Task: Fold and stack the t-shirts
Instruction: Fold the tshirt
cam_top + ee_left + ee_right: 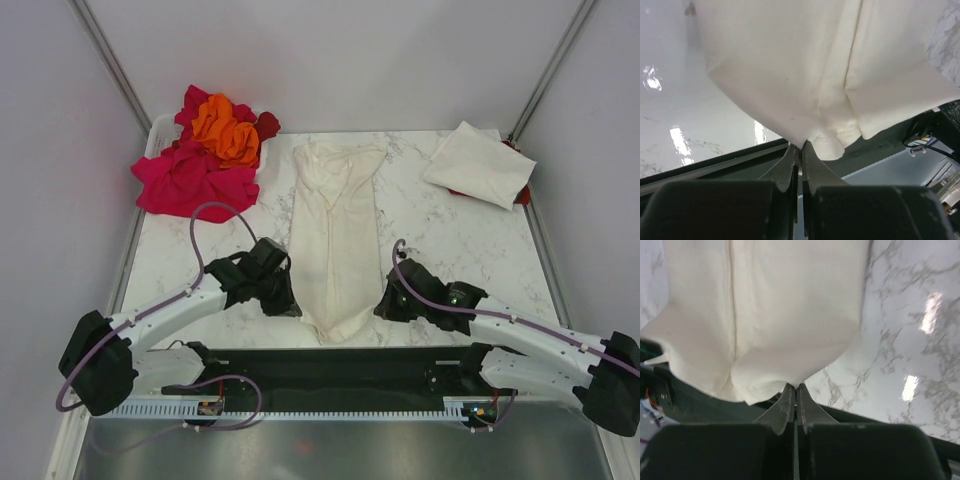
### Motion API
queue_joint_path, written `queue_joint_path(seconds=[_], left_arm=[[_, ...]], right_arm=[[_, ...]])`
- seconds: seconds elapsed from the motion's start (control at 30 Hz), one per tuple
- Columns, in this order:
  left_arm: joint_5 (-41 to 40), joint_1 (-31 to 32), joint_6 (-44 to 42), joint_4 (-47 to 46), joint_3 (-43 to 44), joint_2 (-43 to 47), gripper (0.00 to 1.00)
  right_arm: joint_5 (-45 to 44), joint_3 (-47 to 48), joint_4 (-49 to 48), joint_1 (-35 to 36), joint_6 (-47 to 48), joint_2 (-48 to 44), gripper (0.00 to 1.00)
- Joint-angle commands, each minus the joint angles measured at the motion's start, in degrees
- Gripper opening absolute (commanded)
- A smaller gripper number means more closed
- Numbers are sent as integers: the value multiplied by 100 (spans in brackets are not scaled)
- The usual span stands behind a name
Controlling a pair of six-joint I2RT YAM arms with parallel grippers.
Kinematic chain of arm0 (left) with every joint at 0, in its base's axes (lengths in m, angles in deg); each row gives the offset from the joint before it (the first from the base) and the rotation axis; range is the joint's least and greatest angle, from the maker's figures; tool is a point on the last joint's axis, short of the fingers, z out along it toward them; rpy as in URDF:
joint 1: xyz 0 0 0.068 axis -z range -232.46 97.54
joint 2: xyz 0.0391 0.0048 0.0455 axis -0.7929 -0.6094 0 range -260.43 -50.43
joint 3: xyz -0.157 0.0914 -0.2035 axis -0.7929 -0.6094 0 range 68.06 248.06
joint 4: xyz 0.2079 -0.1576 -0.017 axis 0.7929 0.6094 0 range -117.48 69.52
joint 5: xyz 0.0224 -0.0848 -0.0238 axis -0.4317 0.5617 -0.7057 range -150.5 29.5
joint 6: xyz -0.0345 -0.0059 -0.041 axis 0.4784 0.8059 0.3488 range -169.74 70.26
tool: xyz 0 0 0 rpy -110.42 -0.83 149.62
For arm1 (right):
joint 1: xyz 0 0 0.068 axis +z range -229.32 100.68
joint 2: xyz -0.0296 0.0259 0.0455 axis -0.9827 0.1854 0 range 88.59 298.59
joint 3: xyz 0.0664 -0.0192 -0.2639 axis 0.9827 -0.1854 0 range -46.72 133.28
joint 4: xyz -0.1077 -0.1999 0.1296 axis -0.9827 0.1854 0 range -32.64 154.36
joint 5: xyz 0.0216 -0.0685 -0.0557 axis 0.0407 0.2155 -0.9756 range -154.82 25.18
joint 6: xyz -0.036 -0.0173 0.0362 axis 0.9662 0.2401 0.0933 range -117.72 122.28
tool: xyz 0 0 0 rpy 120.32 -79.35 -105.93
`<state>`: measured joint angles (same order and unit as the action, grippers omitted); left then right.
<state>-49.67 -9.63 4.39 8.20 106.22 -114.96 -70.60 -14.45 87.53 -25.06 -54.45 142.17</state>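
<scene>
Two grippers flank the near end of one long cream t-shirt (335,240), one at each corner. The shirt lies on the marble table (450,240) as a narrow strip with its sides turned in. Its long axis runs straight away from the arm bases toward the far edge, and its near end reaches the table's front lip.

The left gripper (288,300) has its fingers pressed together, and in its wrist view the cloth's corner comes down to the fingertips, so it appears to pinch that corner. The right gripper (384,303) looks the same: tips closed, with the hem's other corner caught between them. Neither arm is nearer than the other, since each is at its own corner with the body of the shirt stretching away ahead of it.

From where I stand, the next fold runs across that axis. The near end would travel forward along the strip toward the far end, both arms together.

The fabric is soft, pale and lightly creased, with a lengthwise fold line down the middle. A folded cream tee (478,163) rests at the far right, and a heap of magenta and orange tees (205,150) lies at the far left.
</scene>
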Motion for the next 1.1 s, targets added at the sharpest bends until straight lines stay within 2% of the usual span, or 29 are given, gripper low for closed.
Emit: queue_joint_path(seconds=[0.0, 0.1, 0.3, 0.4, 0.57, 1.07], left_arm=[[-143, -230, -666, 193, 666, -331, 2], [-99, -502, -1052, 255, 1290, -735, 2], [209, -1319, -1974, 317, 2266, -1439, 2], [253, -1513, -2388, 334, 2749, -1948, 2], [367, -1769, -2644, 361, 3495, -2799, 2], [429, -2287, -3075, 651, 5096, -4269, 2]], right_arm=[[-100, 498, -274, -677, 785, 449, 0], [76, 1017, -336, -1275, 1356, 941, 0], [349, 2036, -425, -1953, 2139, 1960, 0], [481, 2493, -433, -2243, 2359, 2427, 0], [560, 3117, -442, -2613, 2588, 3121, 0], [824, 4304, -469, -3088, 2948, 4608, 0]])
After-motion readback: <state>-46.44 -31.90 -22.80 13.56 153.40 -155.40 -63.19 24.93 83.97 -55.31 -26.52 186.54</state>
